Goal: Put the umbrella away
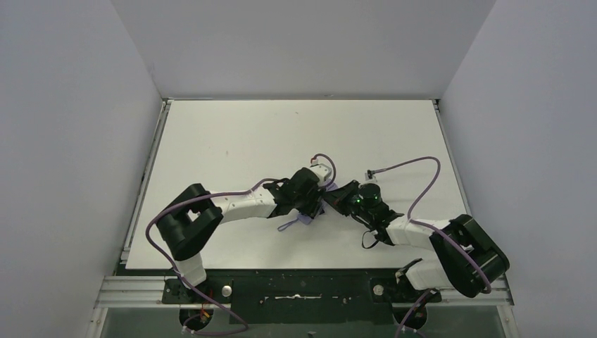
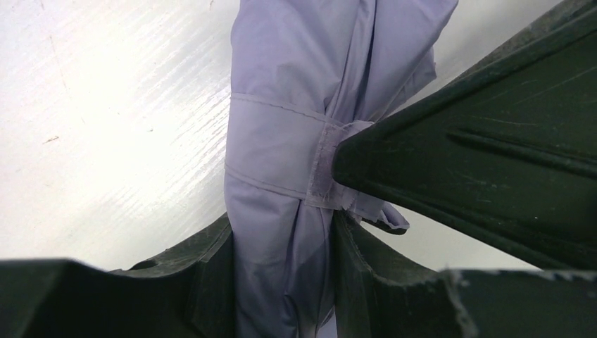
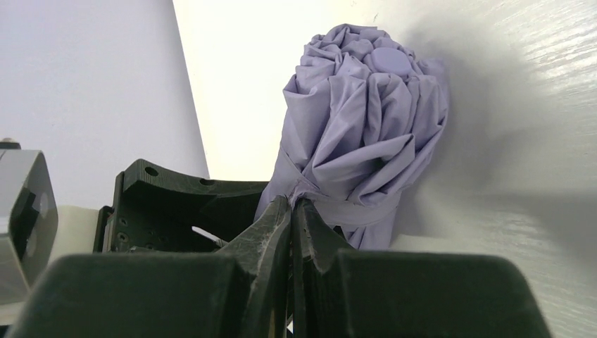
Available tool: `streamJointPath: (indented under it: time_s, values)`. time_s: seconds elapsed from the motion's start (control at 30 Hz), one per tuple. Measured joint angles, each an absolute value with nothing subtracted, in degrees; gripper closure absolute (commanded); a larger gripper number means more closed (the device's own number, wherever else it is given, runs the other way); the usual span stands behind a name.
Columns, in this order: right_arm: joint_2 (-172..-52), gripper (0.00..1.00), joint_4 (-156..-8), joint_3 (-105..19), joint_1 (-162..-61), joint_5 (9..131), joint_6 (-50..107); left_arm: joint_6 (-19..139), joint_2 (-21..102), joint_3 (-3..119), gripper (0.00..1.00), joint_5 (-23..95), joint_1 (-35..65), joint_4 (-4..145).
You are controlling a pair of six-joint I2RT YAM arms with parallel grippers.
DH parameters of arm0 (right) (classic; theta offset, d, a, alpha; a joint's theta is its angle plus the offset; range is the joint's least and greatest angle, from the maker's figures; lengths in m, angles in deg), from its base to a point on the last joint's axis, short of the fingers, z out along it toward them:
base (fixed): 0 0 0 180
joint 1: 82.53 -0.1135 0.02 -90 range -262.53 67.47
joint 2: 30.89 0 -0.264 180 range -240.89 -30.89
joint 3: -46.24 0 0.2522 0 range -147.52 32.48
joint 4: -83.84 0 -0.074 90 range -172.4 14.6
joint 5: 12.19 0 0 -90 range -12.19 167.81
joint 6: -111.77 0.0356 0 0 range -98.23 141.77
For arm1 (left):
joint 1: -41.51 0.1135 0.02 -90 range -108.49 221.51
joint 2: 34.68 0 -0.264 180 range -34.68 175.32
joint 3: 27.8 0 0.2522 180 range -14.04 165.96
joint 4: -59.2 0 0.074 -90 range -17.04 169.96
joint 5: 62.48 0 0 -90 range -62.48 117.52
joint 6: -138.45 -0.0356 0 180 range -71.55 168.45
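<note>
The umbrella is folded into a pale lavender bundle, and its strap is wrapped round the middle. My left gripper is shut on the bundle below the strap, one finger on each side. My right gripper is shut, its tips pinching the strap's end where the fabric puckers. In the right wrist view the umbrella shows its round tip cap on a gathered end. From above, both grippers meet mid-table: left gripper, right gripper. Only bits of the umbrella show beneath them.
The white table is walled in by grey panels on the left, back and right. Purple cables loop over both arms, and one cable arcs above the table's right half. The arm bases sit on the rail at the near edge.
</note>
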State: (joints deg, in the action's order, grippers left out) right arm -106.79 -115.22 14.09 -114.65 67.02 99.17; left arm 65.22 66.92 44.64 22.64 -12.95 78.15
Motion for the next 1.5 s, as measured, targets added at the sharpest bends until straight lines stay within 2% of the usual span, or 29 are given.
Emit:
streamJointPath:
  time_s: [0.8, 1.03, 1.3, 1.5]
  values:
    - [-115.03, 1.0, -122.63, 13.17, -113.66, 69.05, 103.52, 64.26, 68.32, 44.53, 1.0, 20.61, -12.95, 75.86]
    - [-122.11, 1.0, -132.29, 13.17, -113.14, 68.27, 106.12, 64.04, 68.73, 44.73, 1.0, 18.7, -12.95, 75.53]
    - [-127.27, 0.86, -140.42, 13.19, -112.92, 67.44, 107.85, 63.72, 68.75, 44.66, 1.0, 16.78, -12.93, 75.6]
    - [-131.55, 0.81, -149.84, 12.71, -112.5, 68.68, 109.75, 63.08, 68.75, 44.59, 1.0, 20.04, -13.41, 75.38]
